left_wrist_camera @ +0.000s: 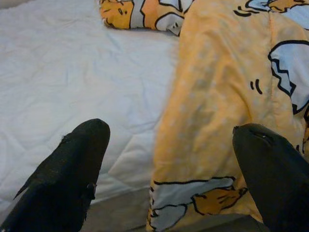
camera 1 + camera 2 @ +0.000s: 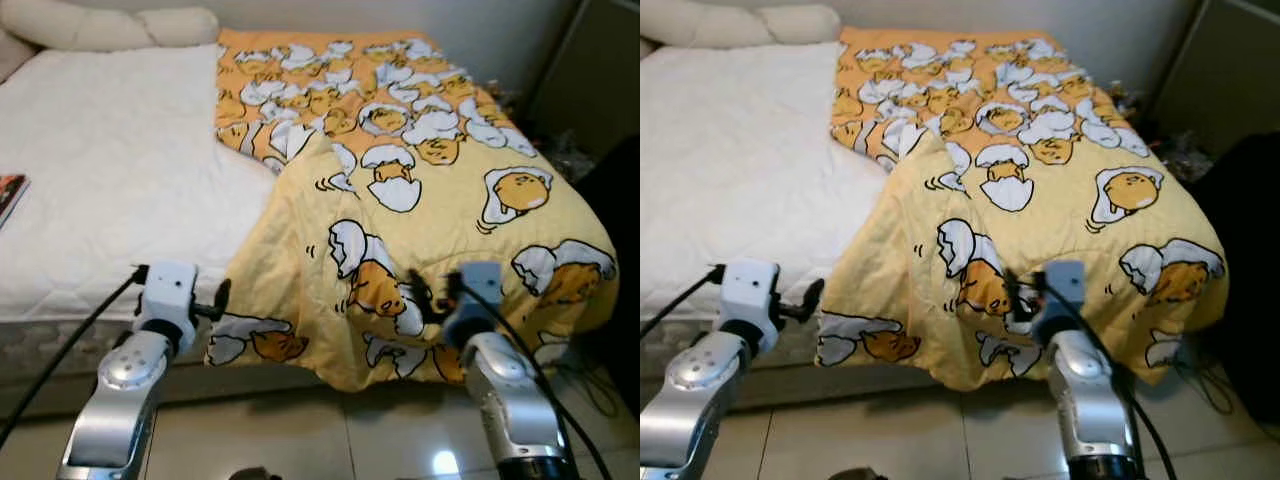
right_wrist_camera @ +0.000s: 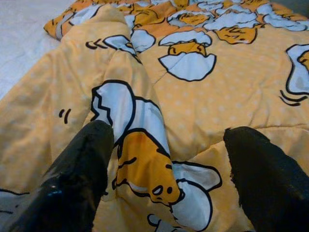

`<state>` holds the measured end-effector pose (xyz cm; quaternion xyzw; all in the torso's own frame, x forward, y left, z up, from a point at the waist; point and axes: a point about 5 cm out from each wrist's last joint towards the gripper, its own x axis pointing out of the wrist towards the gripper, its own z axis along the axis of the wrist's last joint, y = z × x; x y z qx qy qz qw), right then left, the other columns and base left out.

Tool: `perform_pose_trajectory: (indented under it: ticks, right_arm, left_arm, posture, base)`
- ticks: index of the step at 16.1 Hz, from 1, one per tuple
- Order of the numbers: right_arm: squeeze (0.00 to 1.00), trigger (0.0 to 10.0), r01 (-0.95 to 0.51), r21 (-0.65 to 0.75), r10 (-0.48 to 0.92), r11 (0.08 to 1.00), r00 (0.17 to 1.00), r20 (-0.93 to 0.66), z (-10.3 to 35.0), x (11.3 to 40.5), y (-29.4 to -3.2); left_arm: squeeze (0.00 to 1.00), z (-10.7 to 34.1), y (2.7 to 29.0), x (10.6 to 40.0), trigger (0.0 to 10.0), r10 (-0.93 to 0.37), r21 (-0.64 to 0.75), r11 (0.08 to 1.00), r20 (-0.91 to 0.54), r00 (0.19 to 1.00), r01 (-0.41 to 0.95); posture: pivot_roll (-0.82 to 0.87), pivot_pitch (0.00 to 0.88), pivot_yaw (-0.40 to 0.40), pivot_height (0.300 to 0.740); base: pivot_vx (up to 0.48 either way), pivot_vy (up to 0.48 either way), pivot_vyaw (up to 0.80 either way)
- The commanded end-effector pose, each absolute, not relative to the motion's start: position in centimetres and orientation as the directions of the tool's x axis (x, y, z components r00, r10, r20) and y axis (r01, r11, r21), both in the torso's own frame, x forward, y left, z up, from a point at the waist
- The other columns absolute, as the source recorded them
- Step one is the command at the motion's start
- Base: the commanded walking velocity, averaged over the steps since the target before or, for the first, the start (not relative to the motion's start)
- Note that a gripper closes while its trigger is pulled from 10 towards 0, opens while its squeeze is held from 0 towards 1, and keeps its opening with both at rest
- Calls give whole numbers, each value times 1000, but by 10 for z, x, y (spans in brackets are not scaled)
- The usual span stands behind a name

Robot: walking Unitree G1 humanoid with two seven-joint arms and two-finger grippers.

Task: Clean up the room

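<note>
A yellow blanket printed with egg cartoons covers the right half of the bed and hangs over its foot edge. One corner is folded back near the middle. The white mattress is bare on the left. My left gripper is open at the foot of the bed, its fingers either side of the blanket's left edge. My right gripper is open over a raised fold of the blanket, low at the foot edge. Neither holds anything.
Pillows lie at the head of the bed. A book sits at the mattress's left edge. A dark cabinet stands to the right, with cables on the tiled floor near it.
</note>
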<state>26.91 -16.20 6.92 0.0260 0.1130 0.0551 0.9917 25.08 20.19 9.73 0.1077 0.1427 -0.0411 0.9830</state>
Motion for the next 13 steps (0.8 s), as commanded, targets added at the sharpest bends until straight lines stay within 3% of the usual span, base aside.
perform_pose_trajectory:
  ticks: [1,10,13]
  right_arm:
    - [1000,10000,-73,46,81,996,974,-211,70,269,-171]
    - [1000,10000,-84,72,96,994,980,-177,74,287,-163]
    - [1000,10000,-76,132,101,988,976,-194,73,288,-156]
  left_arm:
    - [0,97,197,252,10000,-61,208,970,-282,957,123]
    - [0,105,197,265,10000,-46,217,971,-250,967,103]
    - [0,110,197,271,10000,-28,200,977,-206,978,70]
  posture:
    - [-21,0,-20,740]
    - [-6,0,-32,740]
    - [-7,0,-34,740]
  base:
    - [0,420,0]
    - [0,390,0]
    - [0,0,0]
